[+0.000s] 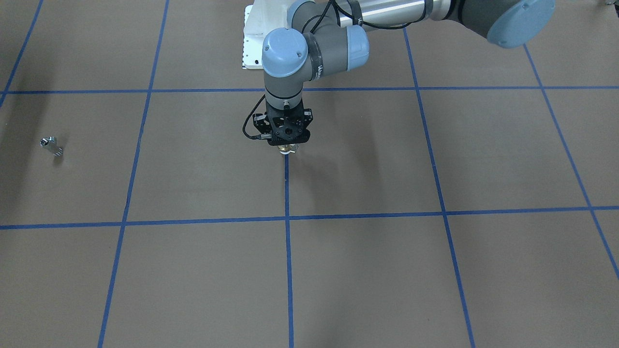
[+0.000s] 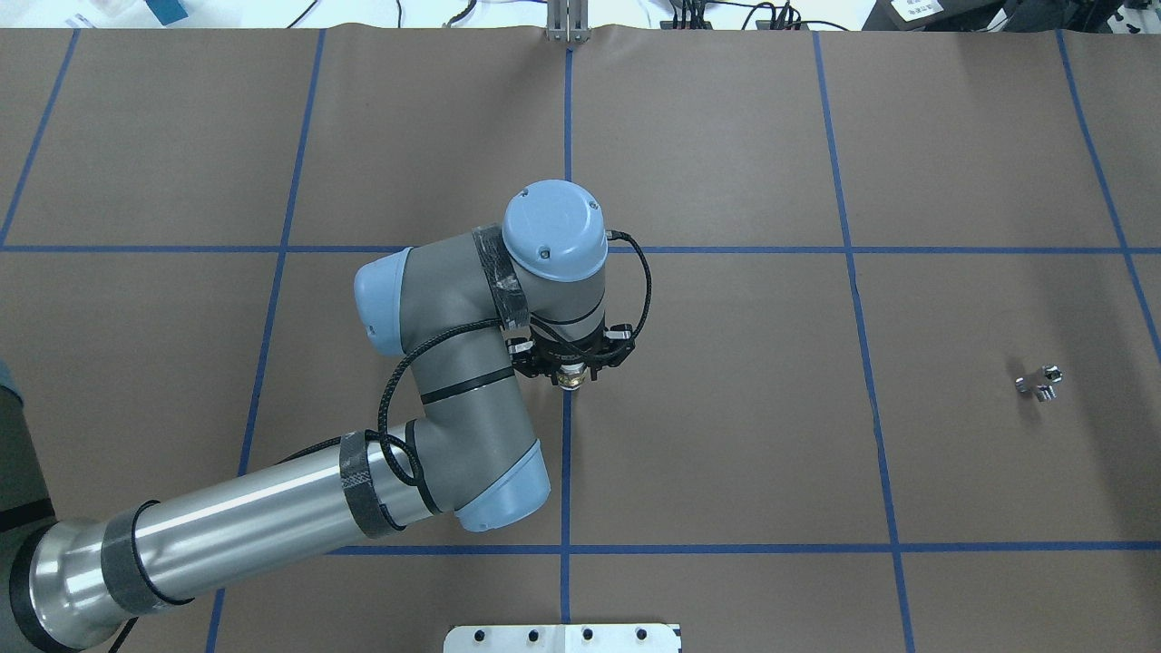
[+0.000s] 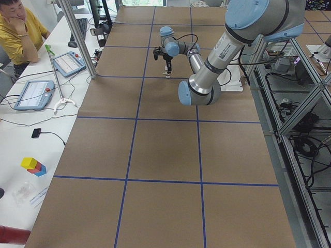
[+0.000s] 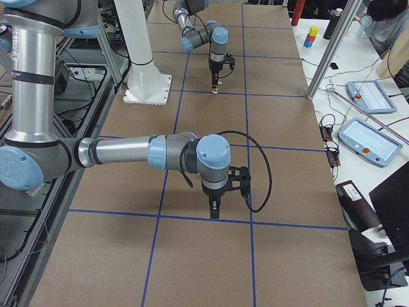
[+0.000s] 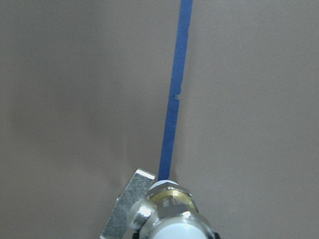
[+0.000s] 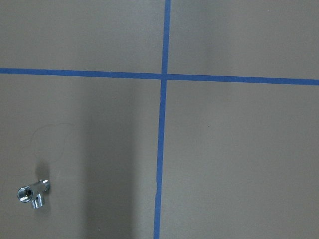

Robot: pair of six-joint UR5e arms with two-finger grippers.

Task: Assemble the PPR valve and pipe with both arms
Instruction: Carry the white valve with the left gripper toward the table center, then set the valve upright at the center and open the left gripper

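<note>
Spanning every view was 1 brown worktop (image 2: 726, 453). Over it reached 2 arms: the left arm (image 2: 272, 508) bent toward the middle, and the right arm (image 4: 121, 153), seen only from the right side. The left gripper (image 1: 286, 146) pointed straight down, clamped on the 1 PPR valve (image 5: 167, 209). The valve's long axis stood vertical, free end toward the worktop over a blue tape line (image 5: 172, 109), handle (image 5: 127, 209) jutting sideways. Whether the right gripper (image 4: 215, 210) was open, I could not tell. The 1 pipe (image 2: 1039, 381) lay flat on the worktop, well apart on the robot's right, long axis roughly left-to-right.
</note>
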